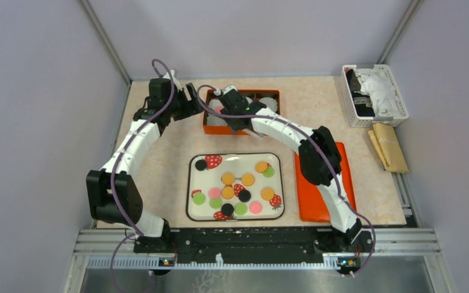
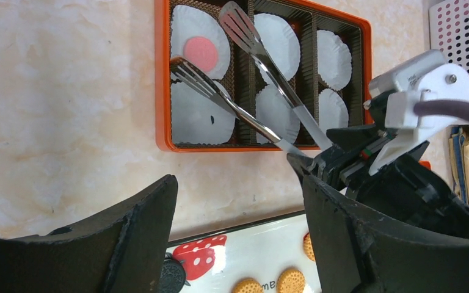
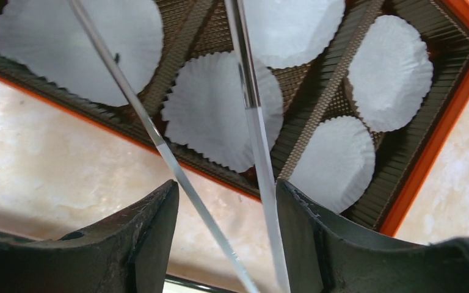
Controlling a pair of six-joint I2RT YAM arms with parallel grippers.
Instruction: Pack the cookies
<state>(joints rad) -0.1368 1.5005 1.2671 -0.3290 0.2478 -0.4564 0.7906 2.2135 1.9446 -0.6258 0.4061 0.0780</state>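
Several cookies [image 1: 228, 178] in orange, pink, green and black lie on the strawberry-print tray [image 1: 190, 183]. The orange box [image 1: 209, 129] with brown dividers holds white paper cups [image 3: 207, 122]. One pink cookie [image 2: 201, 47] lies in the far left cup. My right gripper [image 1: 237, 119] is part open around metal tongs [image 2: 262, 61], which also show in the right wrist view [image 3: 253, 116]. The tongs' tips are spread and empty above the left cups. My left gripper [image 2: 238, 183] is open and empty, above the table; from above it [image 1: 189, 101] is left of the box.
An orange lid [image 1: 305, 207] lies right of the tray, partly under my right arm. A white basket [image 1: 375, 94] with cloth stands at the back right, with a tan bag [image 1: 391, 146] next to it. Grey walls close off both sides.
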